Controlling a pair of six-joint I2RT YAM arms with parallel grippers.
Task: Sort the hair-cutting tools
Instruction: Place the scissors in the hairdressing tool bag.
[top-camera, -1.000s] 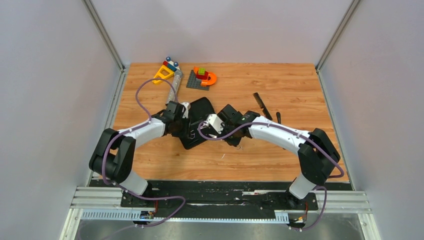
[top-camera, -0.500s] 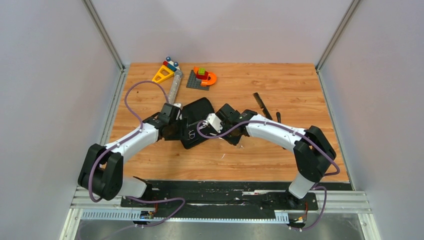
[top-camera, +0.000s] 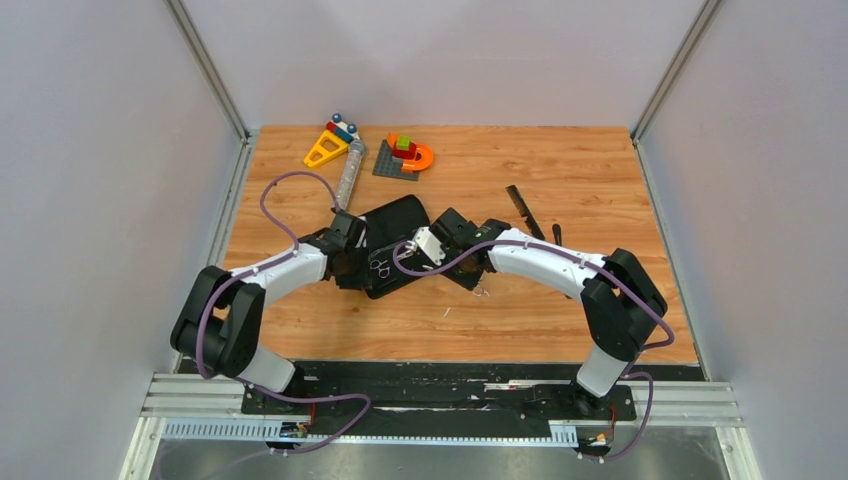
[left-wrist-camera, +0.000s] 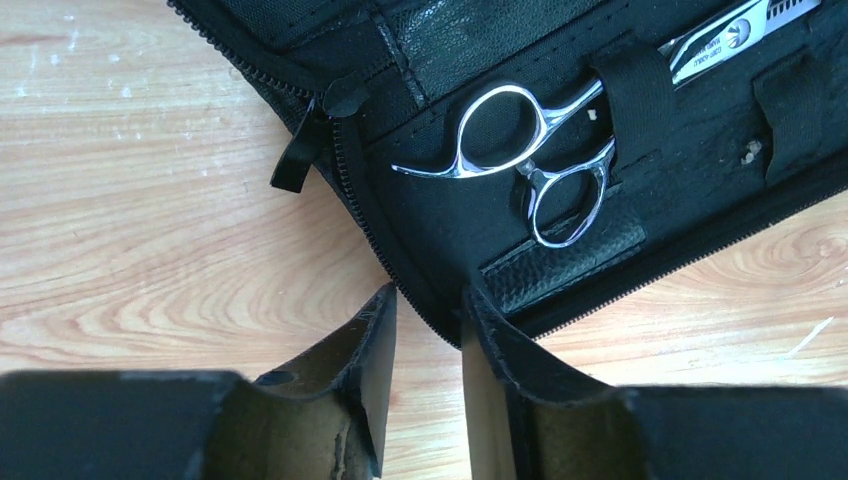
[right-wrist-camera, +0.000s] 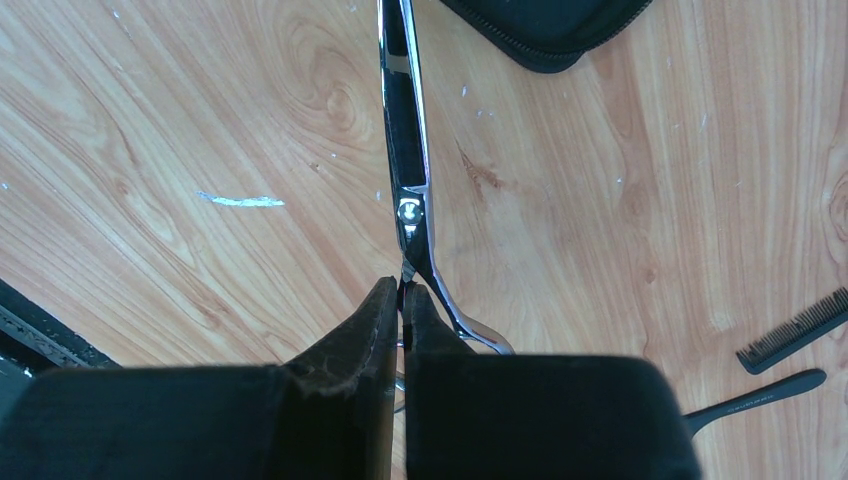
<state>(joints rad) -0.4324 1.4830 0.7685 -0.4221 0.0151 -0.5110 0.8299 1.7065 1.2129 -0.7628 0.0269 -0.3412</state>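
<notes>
Wood table (top-camera: 600, 160) with plain grey walls (top-camera: 450, 60) around it, nothing fancy. Black zip case (top-camera: 400, 215) lies open in the middle, between the two arms. One pair of scissors (left-wrist-camera: 520, 150) is tucked into it, blades under the elastic loops, rings poking out toward the left gripper (left-wrist-camera: 428, 335). That gripper sits right at the case's zipper edge with its fingers apart, and you can see wood through the gap, so it's not holding anything as far as I can tell.

Right gripper (right-wrist-camera: 402, 300) is pinched tight on a second pair (right-wrist-camera: 405, 130), grabbing it just behind the pivot screw. The blades are closed and point out toward the corner of the case, just off its right side.

Comb (top-camera: 524, 210) lies on the table further right, with a shorter black tool (top-camera: 556, 236) just beside it. Both are well apart from the case.

Toy blocks (top-camera: 405, 152) and a grey cylinder (top-camera: 347, 175) sit at the back left.
</notes>
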